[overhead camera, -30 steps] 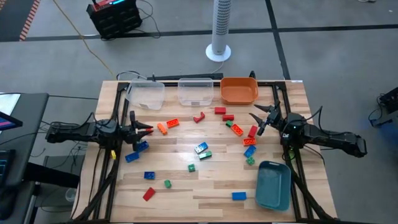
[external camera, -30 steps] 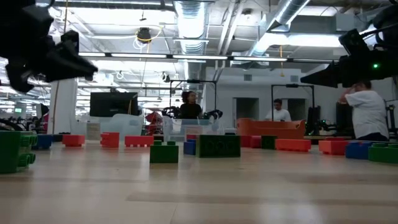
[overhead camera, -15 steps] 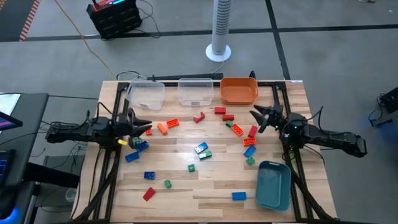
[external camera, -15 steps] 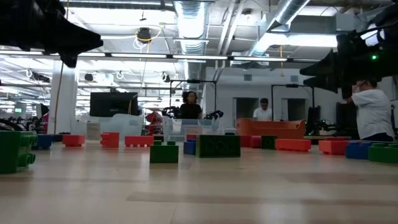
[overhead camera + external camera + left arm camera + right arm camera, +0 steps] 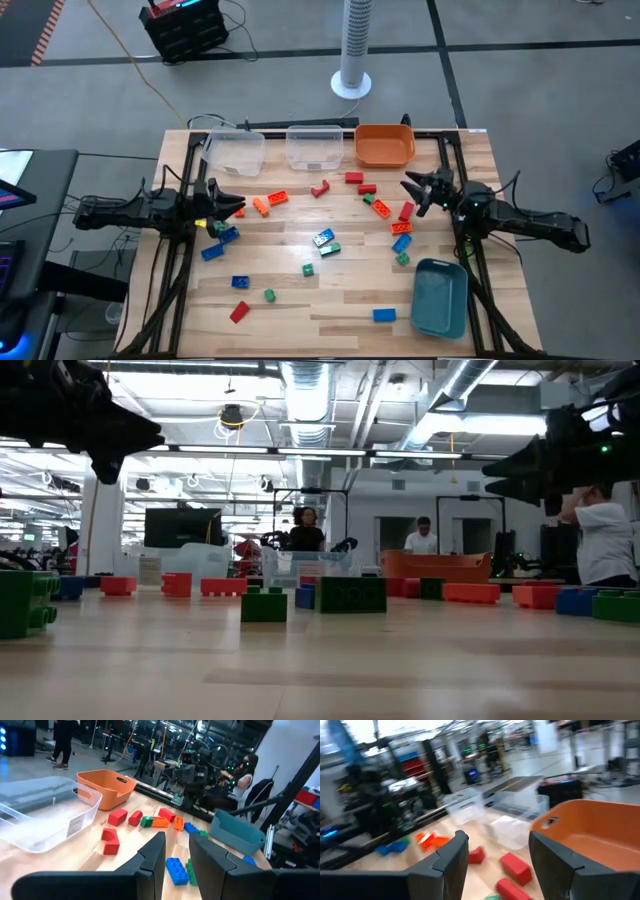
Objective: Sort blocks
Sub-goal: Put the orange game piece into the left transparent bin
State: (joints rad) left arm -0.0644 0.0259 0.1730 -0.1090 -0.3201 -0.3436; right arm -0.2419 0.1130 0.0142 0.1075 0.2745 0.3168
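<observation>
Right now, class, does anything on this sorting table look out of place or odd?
Nothing is damaged or spilled. The blocks lie loose across the table, none yet in the orange bin, and the blue-grey bin sits askew, near the table's edge.

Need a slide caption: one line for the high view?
Overhead: red, orange, blue and green blocks scattered across the table, four bins along its edges, both arms hovering empty at the sides.

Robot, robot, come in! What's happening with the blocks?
Left end effector partly open, empty, above table's left side. Right end effector open, empty, near orange bin. Blocks scattered on table, unsorted. Nothing blocking.
</observation>
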